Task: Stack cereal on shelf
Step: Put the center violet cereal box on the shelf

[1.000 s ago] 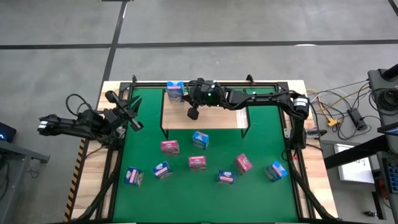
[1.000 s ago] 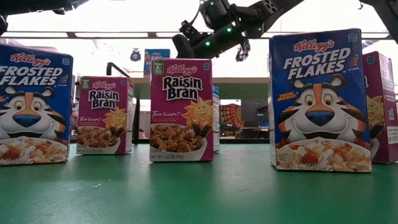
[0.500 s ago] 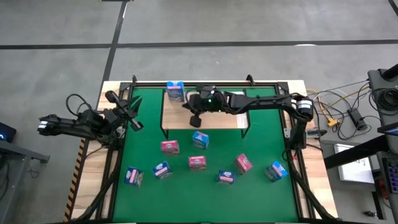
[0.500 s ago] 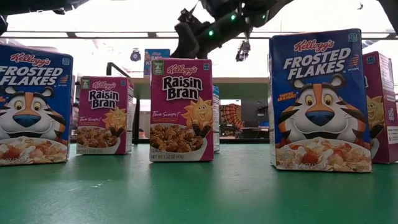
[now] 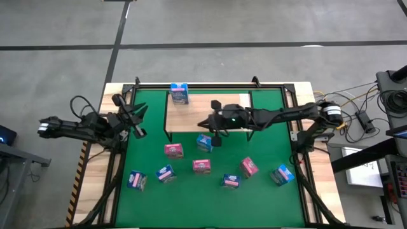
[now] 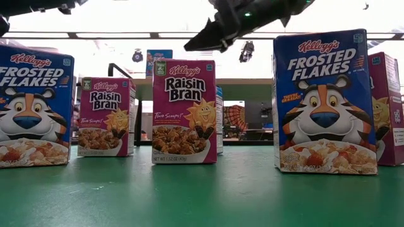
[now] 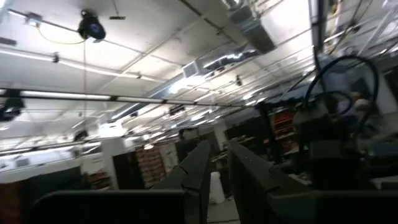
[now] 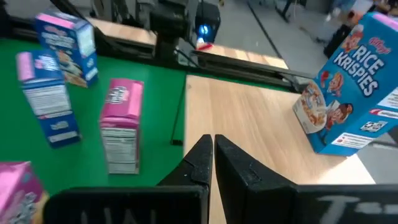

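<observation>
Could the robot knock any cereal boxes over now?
Maybe. The right gripper is shut and empty, hanging well above a light blue box in front of the shelf. If it comes down without opening, it could tip that box. The boxes stand close together, so a pink box nearby might fall too.
</observation>
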You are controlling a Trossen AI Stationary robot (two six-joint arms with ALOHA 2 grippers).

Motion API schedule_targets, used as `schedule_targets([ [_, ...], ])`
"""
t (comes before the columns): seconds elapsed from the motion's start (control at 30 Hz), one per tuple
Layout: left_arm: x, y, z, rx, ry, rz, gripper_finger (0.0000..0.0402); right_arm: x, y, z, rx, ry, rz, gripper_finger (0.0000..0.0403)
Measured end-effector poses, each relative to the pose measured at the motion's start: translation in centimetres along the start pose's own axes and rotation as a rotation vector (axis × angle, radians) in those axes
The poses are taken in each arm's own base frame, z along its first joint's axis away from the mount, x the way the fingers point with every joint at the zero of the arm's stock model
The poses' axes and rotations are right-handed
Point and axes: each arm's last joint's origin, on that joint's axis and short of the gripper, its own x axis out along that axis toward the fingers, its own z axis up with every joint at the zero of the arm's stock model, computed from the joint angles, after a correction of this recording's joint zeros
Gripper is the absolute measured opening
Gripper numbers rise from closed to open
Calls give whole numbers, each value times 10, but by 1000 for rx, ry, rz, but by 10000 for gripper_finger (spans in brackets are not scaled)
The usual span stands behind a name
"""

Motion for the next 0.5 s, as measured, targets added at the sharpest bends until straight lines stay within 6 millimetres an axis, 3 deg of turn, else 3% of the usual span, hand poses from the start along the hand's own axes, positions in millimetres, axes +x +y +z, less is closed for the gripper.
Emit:
schedule_targets([
  [0.13,2,-3,-1,-57,-8,-22,38,-20,5,-10,-9,-47,-1,9],
  [0.5,14,-11,-2,-227,22,-56,38,-70,5,-15,-121,-262,-69,9],
])
